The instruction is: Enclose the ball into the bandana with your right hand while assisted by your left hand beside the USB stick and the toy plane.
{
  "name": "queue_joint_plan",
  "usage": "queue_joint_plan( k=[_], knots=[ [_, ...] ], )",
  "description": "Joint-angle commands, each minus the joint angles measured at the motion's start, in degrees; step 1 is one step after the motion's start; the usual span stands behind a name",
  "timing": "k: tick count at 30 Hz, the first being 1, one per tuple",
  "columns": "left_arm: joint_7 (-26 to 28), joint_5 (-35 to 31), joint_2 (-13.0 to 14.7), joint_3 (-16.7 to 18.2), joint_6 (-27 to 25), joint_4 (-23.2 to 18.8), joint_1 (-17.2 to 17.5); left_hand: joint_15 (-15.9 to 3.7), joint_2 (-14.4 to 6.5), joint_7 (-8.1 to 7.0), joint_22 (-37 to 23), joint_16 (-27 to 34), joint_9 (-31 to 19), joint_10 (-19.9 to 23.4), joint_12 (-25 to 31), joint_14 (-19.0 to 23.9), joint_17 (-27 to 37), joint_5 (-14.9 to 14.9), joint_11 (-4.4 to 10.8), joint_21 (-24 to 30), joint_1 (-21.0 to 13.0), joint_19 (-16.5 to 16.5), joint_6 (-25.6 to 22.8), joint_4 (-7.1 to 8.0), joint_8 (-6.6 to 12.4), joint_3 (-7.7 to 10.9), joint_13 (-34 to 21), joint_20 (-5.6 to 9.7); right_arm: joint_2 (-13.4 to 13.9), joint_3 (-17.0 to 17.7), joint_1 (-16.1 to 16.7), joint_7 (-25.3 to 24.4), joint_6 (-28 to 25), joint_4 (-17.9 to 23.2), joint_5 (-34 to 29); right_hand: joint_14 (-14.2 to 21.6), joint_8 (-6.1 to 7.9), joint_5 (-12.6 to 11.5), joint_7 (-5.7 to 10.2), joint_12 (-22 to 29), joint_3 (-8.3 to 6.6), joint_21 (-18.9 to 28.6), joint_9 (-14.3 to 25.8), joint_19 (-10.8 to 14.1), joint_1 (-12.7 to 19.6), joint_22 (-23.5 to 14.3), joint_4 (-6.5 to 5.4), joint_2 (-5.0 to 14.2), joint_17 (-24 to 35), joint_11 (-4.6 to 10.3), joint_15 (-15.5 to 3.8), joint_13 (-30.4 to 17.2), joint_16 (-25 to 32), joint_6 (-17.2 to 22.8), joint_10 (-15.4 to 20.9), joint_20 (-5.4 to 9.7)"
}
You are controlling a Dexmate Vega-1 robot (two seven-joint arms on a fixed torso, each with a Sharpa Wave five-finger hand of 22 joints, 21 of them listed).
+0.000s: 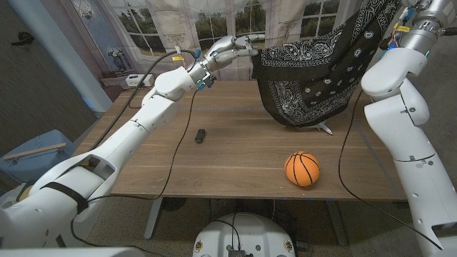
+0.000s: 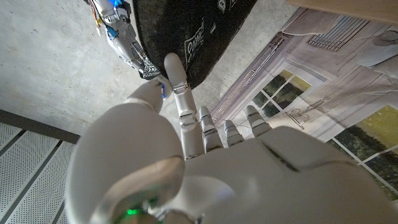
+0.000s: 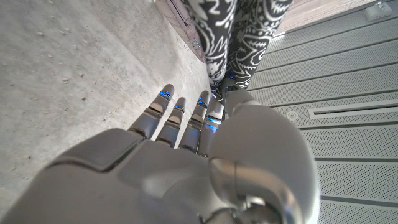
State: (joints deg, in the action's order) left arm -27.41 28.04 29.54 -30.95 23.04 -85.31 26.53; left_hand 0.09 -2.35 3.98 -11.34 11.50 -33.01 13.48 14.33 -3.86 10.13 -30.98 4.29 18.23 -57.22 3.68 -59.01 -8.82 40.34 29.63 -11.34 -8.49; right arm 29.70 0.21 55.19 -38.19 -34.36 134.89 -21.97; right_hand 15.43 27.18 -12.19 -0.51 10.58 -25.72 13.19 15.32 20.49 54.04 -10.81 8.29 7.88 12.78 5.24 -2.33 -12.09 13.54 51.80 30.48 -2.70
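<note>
The black-and-white paisley bandana [image 1: 314, 64] hangs spread in the air above the table's far side. My left hand [image 1: 232, 48] pinches its one upper corner. In the left wrist view that hand [image 2: 180, 155] reaches a finger and thumb to the dark cloth [image 2: 193, 31]. My right hand [image 3: 205, 143] grips the other end of the bandana [image 3: 230, 31], high up. The orange basketball [image 1: 302, 169] sits on the table near the front edge, below and in front of the cloth. A small black USB stick [image 1: 201, 135] lies at mid-table. The toy plane [image 1: 325, 128] peeks out under the bandana's lowest fold.
The wooden table [image 1: 235, 171] has bare wood between the USB stick and the ball. Black cables [image 1: 178, 143] trail across its left part and down its right side. A curtain and windows stand behind.
</note>
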Motion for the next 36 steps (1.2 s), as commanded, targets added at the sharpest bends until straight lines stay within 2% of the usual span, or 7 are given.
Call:
queue_joint_plan(
  k=[1, 3, 6, 12, 16, 26, 36],
  knots=[
    [-0.48, 0.78, 1.94, 0.7, -1.62, -6.57, -0.47, -0.1, 0.28, -0.8, -0.19, 0.23, -0.71, 0.62, -0.3, 0.37, 0.23, -0.84, 0.0, 0.28, 0.3, -0.46, 0.04, 0.33, 0.65, 0.43, -0.16, -0.08, 4.31, 12.95, 16.47, 11.58, -1.9, 12.02, 6.23, -1.69, 8.69, 0.22, 0.28, -0.15, -0.42, -0.38, 1.31, -0.92, -0.52, -0.1, -0.12, 0.58, 0.38, -0.1, -4.77, -0.14, -0.58, 1.98, -1.06, -0.29],
    [-0.58, 0.56, 2.42, 0.62, -2.19, -7.78, -0.54, -0.11, 0.32, -0.84, -0.19, 0.25, -0.93, 0.75, -0.28, 0.48, 0.24, -1.03, 0.04, 0.28, 0.37, -0.46, -0.06, 0.36, 0.85, 0.47, -0.17, -0.05, 5.01, 15.96, 19.5, 15.28, -2.4, 13.96, 7.48, -1.77, 8.76, 0.26, 0.25, -0.15, -0.49, -0.43, 1.4, -1.09, -0.5, -0.1, -0.07, 0.58, 0.41, 0.13, -4.67, -0.14, -0.59, 1.88, -1.23, -0.37],
    [-1.49, 1.5, 2.68, 0.46, -2.85, -8.81, -0.57, -0.11, 0.43, -0.88, -0.21, 0.24, -1.47, 1.05, -0.25, 0.66, 0.26, -1.5, 0.06, 0.28, 0.52, -0.49, -0.23, 0.4, 1.31, 0.56, -0.19, -0.06, 4.56, 20.19, 23.51, 19.68, -1.67, 15.84, 9.58, -2.41, 8.97, 0.36, 0.35, -0.06, -0.67, -0.64, 1.63, -1.7, -0.45, -0.11, 0.04, 0.56, 0.46, 0.03, -4.02, -0.15, -0.8, 1.82, -1.42, -0.81],
    [-1.76, 2.04, 3.42, 0.44, -4.07, -11.07, -0.13, -0.07, 0.6, -0.88, -0.23, 0.22, -2.39, 1.31, -0.3, 0.95, 0.29, -2.3, -0.14, 0.27, 0.76, -0.51, -0.38, 0.45, 2.03, 0.77, -0.21, -0.02, 0.1, 26.41, 30.49, 23.65, 5.38, 16.61, 12.76, -3.2, 9.36, 0.59, -0.19, 0.0, -1.22, -0.8, 1.61, -2.3, -0.19, -0.11, 0.49, 0.29, 0.43, -0.23, -3.21, -0.17, -1.11, 2.41, -1.93, -1.24],
    [-2.49, 2.61, 3.88, 0.31, -4.72, -12.21, 0.03, -0.02, 0.71, -1.0, -0.24, 0.14, -3.03, 1.36, -0.38, 1.0, 0.3, -2.82, -0.21, 0.25, 0.9, -0.51, -0.15, 0.46, 2.4, 0.93, -0.23, -0.05, -1.99, 29.88, 34.3, 27.31, 6.71, 17.51, 14.35, -4.06, 9.38, 0.8, -0.25, 0.09, -1.56, -0.97, 1.41, -2.85, -0.14, -0.11, 0.65, 0.14, 0.44, -0.37, -2.56, -0.17, -1.41, 2.53, -2.09, -1.39],
    [-5.88, 4.13, 3.33, -1.52, -6.52, -13.19, -1.1, 0.08, 0.89, -0.99, -0.26, 0.05, -4.2, 1.39, -0.56, 1.19, 0.32, -3.75, -0.38, 0.22, 1.19, -0.49, 0.31, 0.5, 3.06, 1.25, -0.25, -0.08, -7.81, 39.99, 41.83, 38.21, 13.72, 16.89, 21.7, -5.08, 9.45, 1.24, -0.75, 0.07, -2.09, -0.95, 1.46, -3.15, -0.31, -0.1, 0.6, 0.21, 0.57, -1.0, -1.53, -0.18, -1.54, 2.18, -2.9, -1.51],
    [-9.0, 5.37, 2.51, -3.23, -8.27, -13.36, -2.1, 0.43, 0.99, -1.04, -0.28, -0.11, -5.29, 1.38, -0.73, 1.09, 0.33, -4.57, -0.64, 0.02, 1.54, -0.05, 0.83, 0.61, 3.62, 1.56, -0.28, -0.35, -10.9, 44.42, 47.35, 43.94, 15.45, 17.45, 23.68, -5.93, 9.21, 1.66, -0.63, 0.06, -2.0, -0.69, 1.15, -2.74, -0.04, -0.1, 0.72, 0.46, 0.63, -1.38, -0.56, -0.19, -1.45, 1.69, -3.67, -1.22]
  ],
)
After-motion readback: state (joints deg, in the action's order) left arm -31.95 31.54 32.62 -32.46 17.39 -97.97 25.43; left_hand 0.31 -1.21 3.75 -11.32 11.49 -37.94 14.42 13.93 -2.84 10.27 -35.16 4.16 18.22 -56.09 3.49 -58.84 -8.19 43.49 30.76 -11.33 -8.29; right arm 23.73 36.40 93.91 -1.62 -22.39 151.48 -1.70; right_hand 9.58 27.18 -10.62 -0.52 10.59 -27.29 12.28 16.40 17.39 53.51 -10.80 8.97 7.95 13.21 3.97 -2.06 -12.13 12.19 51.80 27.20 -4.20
